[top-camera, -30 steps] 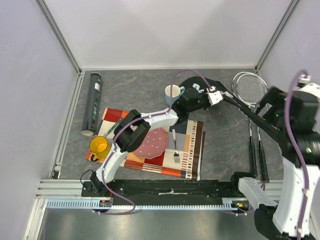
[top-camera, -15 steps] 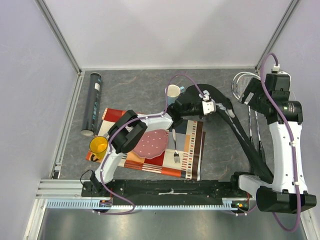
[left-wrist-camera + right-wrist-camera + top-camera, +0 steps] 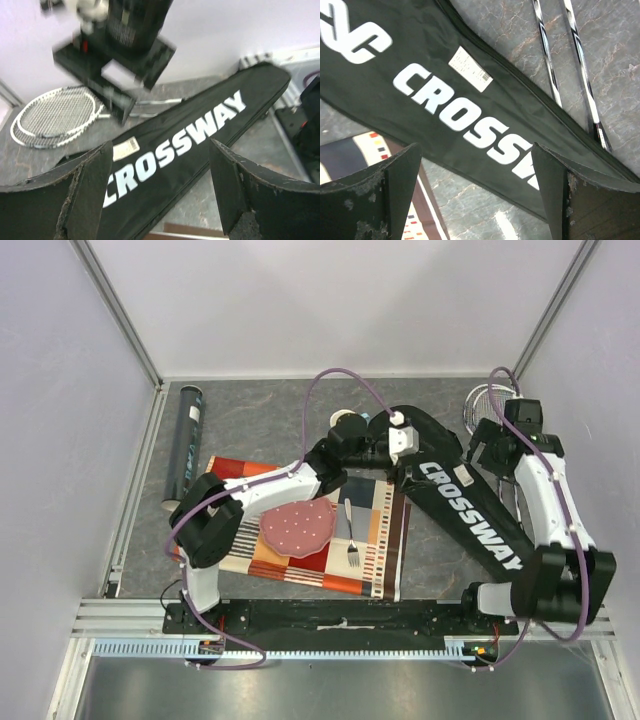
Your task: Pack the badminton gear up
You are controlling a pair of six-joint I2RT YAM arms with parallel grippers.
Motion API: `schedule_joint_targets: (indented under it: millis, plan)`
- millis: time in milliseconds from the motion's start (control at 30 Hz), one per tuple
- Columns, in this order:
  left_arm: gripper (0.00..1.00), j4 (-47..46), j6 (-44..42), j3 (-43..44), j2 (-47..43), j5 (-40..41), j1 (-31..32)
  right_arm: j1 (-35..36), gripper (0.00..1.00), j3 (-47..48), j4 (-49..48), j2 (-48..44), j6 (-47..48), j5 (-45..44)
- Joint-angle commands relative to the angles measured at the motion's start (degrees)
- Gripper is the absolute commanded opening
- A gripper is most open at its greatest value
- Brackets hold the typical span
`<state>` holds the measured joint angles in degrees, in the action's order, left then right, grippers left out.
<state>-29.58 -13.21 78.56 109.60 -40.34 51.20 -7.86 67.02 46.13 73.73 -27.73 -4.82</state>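
Over grey worktop (image 3: 270,420), found racket bag (image 3: 465,515) lying 11-to-5 o'clock under both wide, empty jaws, left gripper (image 3: 161,150) at its far end, right gripper (image 3: 476,150) nearer rackets (image 3: 55,115) at 1 o'clock.

Both end effectors (image 3: 161,150) (image 3: 476,150) spread wide

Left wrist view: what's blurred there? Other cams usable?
Left wrist: the right arm up top is smeared; the racket bag lettering reads fine. Right wrist: lettering crisp, own pincer fingers sharp too. Top external: sharp, evenly lit, no glare.
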Motion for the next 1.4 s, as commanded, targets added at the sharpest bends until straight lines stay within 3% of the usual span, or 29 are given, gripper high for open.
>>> schedule_joint_targets:
  millis: [0,133,300,467,667,733,767,833,867,933,967,1167,1233,1367]
  plan:
    - [0.79,4.8,15.2,5.3,-0.9,-3.4,0.1,-0.6,0.98,1.7,-6.0,8.7,4.5,0.5]
    - [0.69,7.9,27.4,9.2,2.4,-2.0,0.2,-0.7,0.96,5.4,-10.6,19.4,12.2,4.7]
    - [0.67,8.1,38.7,6.5,-0.4,-2.3,0.7,-1.6,0.80,13.9,-10.1,30.4,25.2,5.3]
    - [0.67,8.1,39.5,0.6,-6.5,-3.9,1.7,-4.3,0.85,16.6,-6.9,38.3,27.3,14.7]
    - [0.67,9.7,37.5,-6.4,-12.6,-4.2,2.0,-4.5,0.82,18.2,-7.9,42.6,29.5,21.3]
    - [0.67,11.8,36.2,-6.7,-13.1,-3.2,2.1,-4.5,0.74,18.1,-8.2,42.3,29.6,20.4]
    - [0.67,13.0,35.9,-5.9,-13.2,-2.6,2.1,-4.5,0.61,17.3,-8.8,41.9,29.3,18.5]
    - [0.64,17.5,35.7,-4.4,-12.5,-1.4,2.1,-4.5,0.44,17.1,-8.8,40.4,28.4,16.7]
    - [0.62,18.8,35.6,-2.7,-11.6,-1.6,2.1,-4.5,0.29,17.2,-8.7,39.5,27.8,16.2]
    - [0.60,21.0,36.3,-1.3,-10.7,-1.2,2.1,-4.5,0.15,17.3,-9.0,35.8,26.4,14.6]
    - [0.58,21.7,36.4,0.0,-9.9,-0.9,2.1,-4.5,0.01,18.5,-8.6,34.7,25.5,13.4]
    - [0.58,27.3,40.2,7.1,-6.5,5.8,2.0,-4.5,0.00,25.0,-7.6,28.4,20.4,3.9]
    - [0.58,32.5,40.4,12.4,-4.1,8.9,1.9,-4.5,0.00,27.7,-7.9,27.2,12.7,-2.0]
    - [0.57,39.9,39.1,22.2,2.3,12.4,1.2,-4.3,0.00,32.1,-4.5,28.8,-4.5,-1.5]
